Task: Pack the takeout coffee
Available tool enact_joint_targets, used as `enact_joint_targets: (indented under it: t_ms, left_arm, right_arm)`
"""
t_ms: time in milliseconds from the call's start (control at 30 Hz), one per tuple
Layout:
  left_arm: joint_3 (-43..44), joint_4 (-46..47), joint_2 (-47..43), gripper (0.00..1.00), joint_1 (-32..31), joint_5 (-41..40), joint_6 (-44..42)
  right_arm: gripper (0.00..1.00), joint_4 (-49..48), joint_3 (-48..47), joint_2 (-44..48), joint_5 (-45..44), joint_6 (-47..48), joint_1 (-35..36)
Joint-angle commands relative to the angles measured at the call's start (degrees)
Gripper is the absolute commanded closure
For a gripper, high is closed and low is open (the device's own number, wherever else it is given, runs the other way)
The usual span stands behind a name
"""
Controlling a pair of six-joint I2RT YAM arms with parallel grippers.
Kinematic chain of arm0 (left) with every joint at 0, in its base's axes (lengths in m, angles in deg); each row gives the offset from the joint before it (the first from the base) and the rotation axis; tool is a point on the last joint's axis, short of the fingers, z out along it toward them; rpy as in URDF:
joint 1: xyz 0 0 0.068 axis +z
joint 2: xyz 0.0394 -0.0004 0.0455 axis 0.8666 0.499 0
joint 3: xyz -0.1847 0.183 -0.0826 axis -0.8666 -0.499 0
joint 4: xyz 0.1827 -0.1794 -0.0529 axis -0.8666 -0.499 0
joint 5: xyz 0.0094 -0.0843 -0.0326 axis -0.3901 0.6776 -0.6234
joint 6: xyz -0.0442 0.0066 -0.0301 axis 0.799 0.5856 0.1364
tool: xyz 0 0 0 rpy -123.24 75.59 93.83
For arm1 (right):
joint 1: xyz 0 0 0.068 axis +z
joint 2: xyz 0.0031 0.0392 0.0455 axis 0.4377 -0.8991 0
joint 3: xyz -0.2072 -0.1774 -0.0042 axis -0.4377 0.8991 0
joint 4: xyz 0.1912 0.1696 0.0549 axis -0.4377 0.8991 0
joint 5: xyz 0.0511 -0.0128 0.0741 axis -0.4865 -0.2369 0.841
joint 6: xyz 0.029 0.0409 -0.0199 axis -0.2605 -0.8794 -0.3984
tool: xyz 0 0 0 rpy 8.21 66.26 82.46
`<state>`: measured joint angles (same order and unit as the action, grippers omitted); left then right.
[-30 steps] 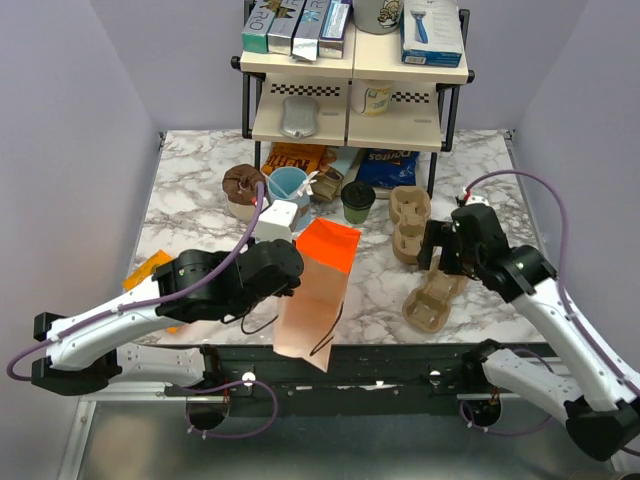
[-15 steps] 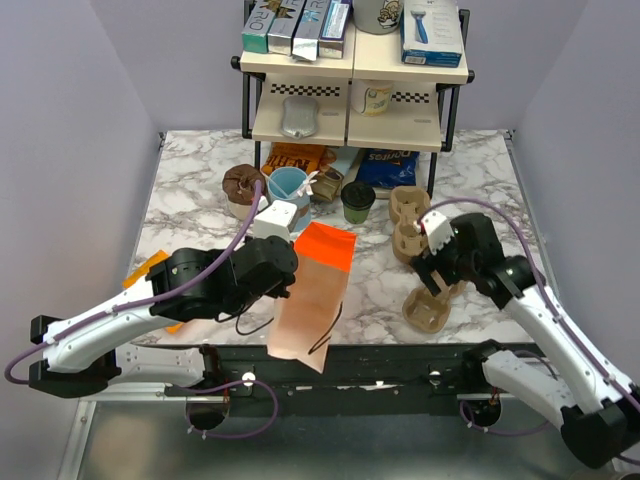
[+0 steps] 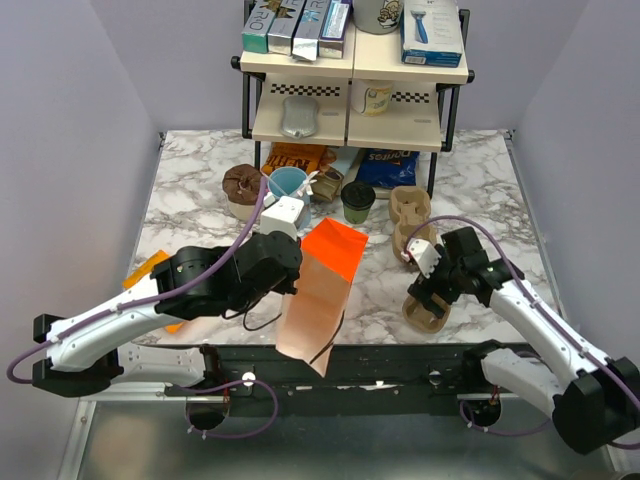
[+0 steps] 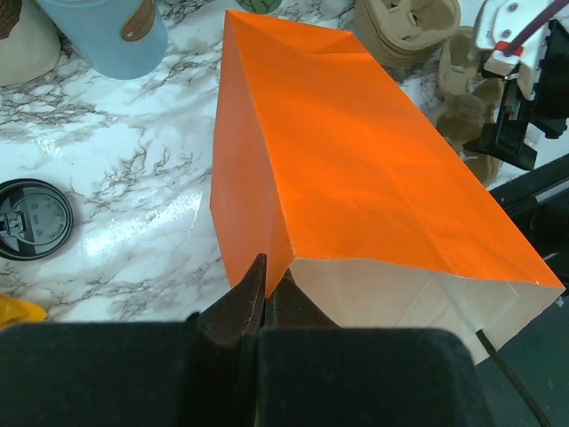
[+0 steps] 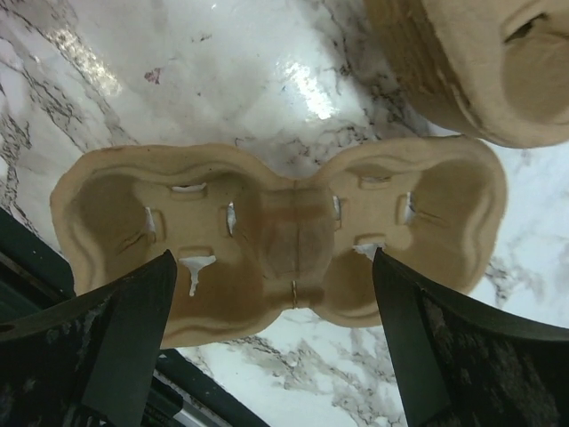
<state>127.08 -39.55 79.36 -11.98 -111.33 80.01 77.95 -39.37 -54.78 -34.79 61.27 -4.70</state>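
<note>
Left gripper point(image 4: 264, 277) pinching orange paper bag point(image 4: 356, 169) rim, fingers clamped tight. Right gripper point(image 5: 274, 267) hovering over two-cup pulp carrier point(image 5: 133, 213), fingers spread wide, probably not touching. Takeout coffee point(image 3: 358, 201) standing at carrier's 11 o'clock.

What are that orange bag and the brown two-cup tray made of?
The orange bag looks like paper: matte orange outside, white inside, sharp folded creases. The tray is probably moulded paper pulp: rough dull tan, soft rounded edges, ragged slots.
</note>
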Motion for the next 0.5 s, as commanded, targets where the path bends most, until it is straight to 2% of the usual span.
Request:
enact_joint_targets:
  t_ms: [0, 200, 233, 267, 433, 467]
  left_arm:
    - [1.3, 0.2, 0.2, 1.0, 0.2, 0.6, -0.9]
    - [1.7, 0.1, 0.4, 1.0, 0.2, 0.5, -1.2]
    - [1.6, 0.3, 0.2, 1.0, 0.2, 0.4, -1.3]
    - [1.0, 0.7, 0.1, 1.0, 0.2, 0.3, -1.3]
    - [0.5, 1.8, -0.6, 1.0, 0.2, -0.4, -2.0]
    - [0.3, 2.1, -0.7, 1.0, 0.2, -0.3, -2.0]
  right_arm:
    - [0.02, -2.8, 0.0, -4.0, 4.5, 3.6, -3.4]
    - [0.08, -1.0, -1.1, -10.5, 8.3, 3.9, -6.3]
    - [0.1, -0.4, -1.0, -11.3, 9.0, 3.6, -6.2]
    - [0.17, 0.5, -1.3, -12.0, 9.6, 3.5, -6.2]
    - [0.23, -1.2, -1.7, -14.4, 8.6, 3.6, -6.7]
    - [0.28, -1.6, -1.4, -14.0, 7.9, 3.6, -6.7]
